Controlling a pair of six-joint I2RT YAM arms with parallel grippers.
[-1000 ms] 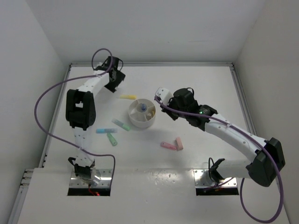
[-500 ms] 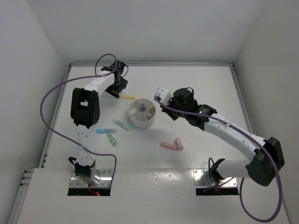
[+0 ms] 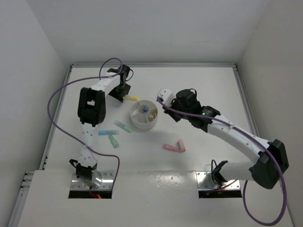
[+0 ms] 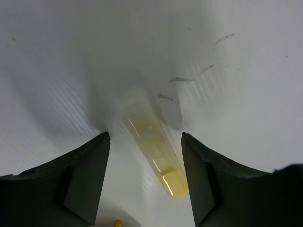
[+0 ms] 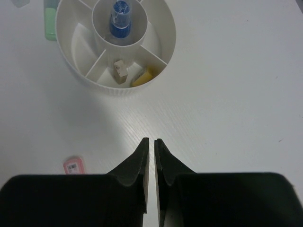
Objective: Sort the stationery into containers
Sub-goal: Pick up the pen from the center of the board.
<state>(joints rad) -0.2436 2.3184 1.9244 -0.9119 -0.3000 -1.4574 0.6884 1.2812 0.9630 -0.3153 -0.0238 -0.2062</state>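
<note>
Left wrist view: one yellow bar (image 4: 154,156), glossy, translucent, flat on the matte white table (image 4: 246,71), between my left gripper's (image 4: 145,139) wide-open fingers, gaps either side; arm reached far. Right gripper (image 5: 151,144): fingers almost touching, empty, hovering just right of the round, ribbed white dish (image 5: 85,75). Pink bar (image 3: 171,147), green bar (image 3: 113,141), blue bar (image 3: 105,133) lie loose nearer.

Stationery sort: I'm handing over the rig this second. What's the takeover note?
Left gripper: open, straddling the yellow bar on the table, not yet closed.
Right gripper: shut, empty, near the dish.
Done: blue piece in the centre cup; beige block and yellow piece in a wedge.
Left to sort: yellow bar, two green bars, blue bar, two pink pieces.
</note>
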